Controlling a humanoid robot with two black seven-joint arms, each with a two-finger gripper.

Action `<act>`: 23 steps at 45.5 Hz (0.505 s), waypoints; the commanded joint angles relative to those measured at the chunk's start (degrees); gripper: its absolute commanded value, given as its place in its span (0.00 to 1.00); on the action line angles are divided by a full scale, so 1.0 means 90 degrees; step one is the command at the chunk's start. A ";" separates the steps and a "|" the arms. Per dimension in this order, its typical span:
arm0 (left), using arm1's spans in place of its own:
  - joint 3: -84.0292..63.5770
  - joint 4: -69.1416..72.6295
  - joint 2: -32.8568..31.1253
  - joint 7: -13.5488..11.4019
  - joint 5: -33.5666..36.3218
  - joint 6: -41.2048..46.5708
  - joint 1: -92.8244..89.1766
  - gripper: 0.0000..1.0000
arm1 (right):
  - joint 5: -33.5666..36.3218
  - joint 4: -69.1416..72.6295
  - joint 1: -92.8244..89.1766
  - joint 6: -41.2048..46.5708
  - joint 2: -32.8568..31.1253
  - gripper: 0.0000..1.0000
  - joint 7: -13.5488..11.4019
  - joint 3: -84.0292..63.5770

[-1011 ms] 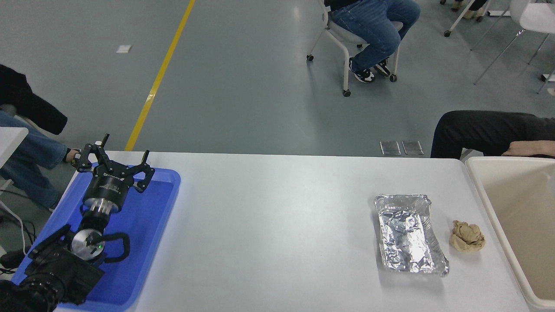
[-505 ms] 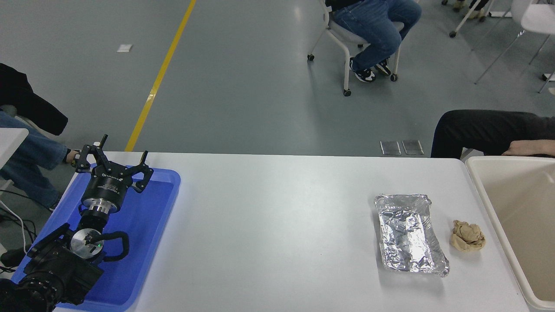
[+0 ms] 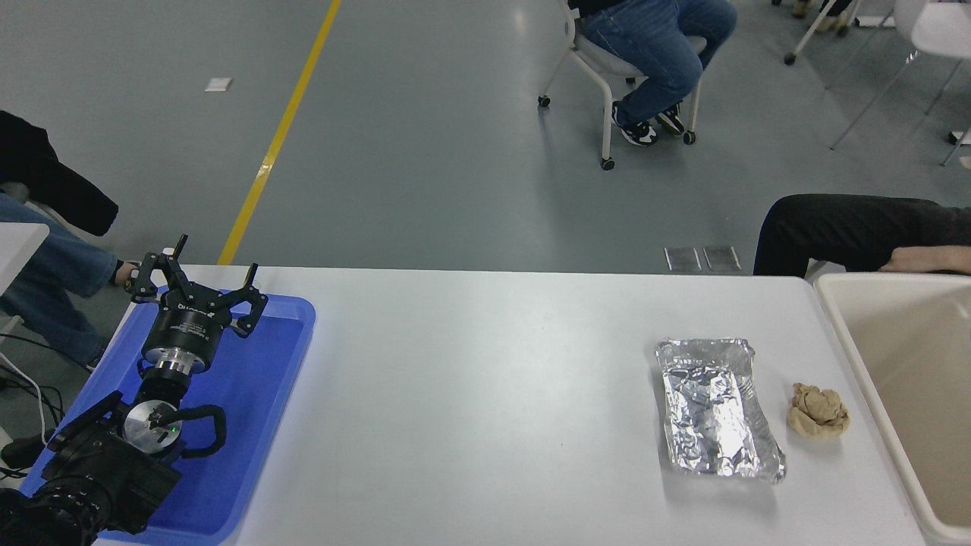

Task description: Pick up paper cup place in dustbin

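Observation:
The paper cup is out of view in the head view. The dustbin [image 3: 840, 334], a large cream plastic bin with a thick rounded rim, stands at the table's right edge, cut off by the picture. My left gripper [image 3: 216, 258] is parked at the lower left above a blue tray, fingers spread open and holding nothing. The right arm does not show.
A flat blue tray [image 3: 265, 379] lies at the table's left under the left arm. A crumpled silver foil tray [image 3: 713, 409] and a crumpled tan paper ball [image 3: 816, 410] lie at the right, near the bin. People sit beyond the far edge; a dark sleeve [image 3: 850, 227] is close to the bin.
The left arm has barely shifted over the blue tray. The seated person's legs at the top have not moved. Nothing on the table has moved.

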 commanded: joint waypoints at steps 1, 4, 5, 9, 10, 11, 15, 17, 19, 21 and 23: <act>0.0002 0.0002 0.0006 0.0000 -0.0001 0.0000 0.0010 1.00 | 0.0874 -0.1780 -0.1224 -0.0302 0.0997 0.00 0.0009 0.0859; 0.0002 0.0003 0.0006 0.0000 -0.0001 0.0000 0.0000 1.00 | 0.1138 -0.1947 -0.1341 -0.0311 0.1124 0.00 0.0009 0.0889; 0.0002 -0.0017 0.0006 0.0000 -0.0001 0.0000 0.0009 1.00 | 0.1206 -0.1996 -0.1361 -0.0321 0.1163 0.00 0.0009 0.0899; 0.0002 -0.0017 0.0006 0.0000 -0.0001 0.0000 0.0010 1.00 | 0.1451 -0.2152 -0.1439 -0.0321 0.1309 0.00 0.0009 0.0899; 0.0002 0.0002 0.0006 0.0000 -0.0001 0.0000 0.0000 1.00 | 0.1490 -0.2182 -0.1468 -0.0321 0.1339 0.00 0.0009 0.0899; 0.0002 -0.0017 0.0006 0.0000 -0.0001 0.0000 0.0000 1.00 | 0.1510 -0.2201 -0.1488 -0.0321 0.1378 0.00 0.0009 0.0899; 0.0002 0.0003 0.0006 0.0000 -0.0001 0.0000 0.0010 1.00 | 0.1520 -0.2280 -0.1517 -0.0331 0.1475 0.00 0.0009 0.0899; 0.0002 0.0003 0.0006 0.0000 -0.0001 0.0000 0.0010 1.00 | 0.1539 -0.2309 -0.1537 -0.0331 0.1524 0.00 0.0009 0.0908; 0.0002 0.0002 0.0006 0.0000 -0.0001 0.0000 0.0010 1.00 | 0.1588 -0.2319 -0.1566 -0.0331 0.1592 0.00 0.0009 0.0918; 0.0002 -0.0017 0.0006 0.0000 -0.0001 0.0000 0.0000 1.00 | 0.1646 -0.2328 -0.1644 -0.0331 0.1622 0.00 0.0009 0.0908; 0.0002 0.0003 0.0006 0.0000 -0.0001 0.0000 0.0009 1.00 | 0.1695 -0.2357 -0.1683 -0.0341 0.1642 0.00 0.0009 0.0908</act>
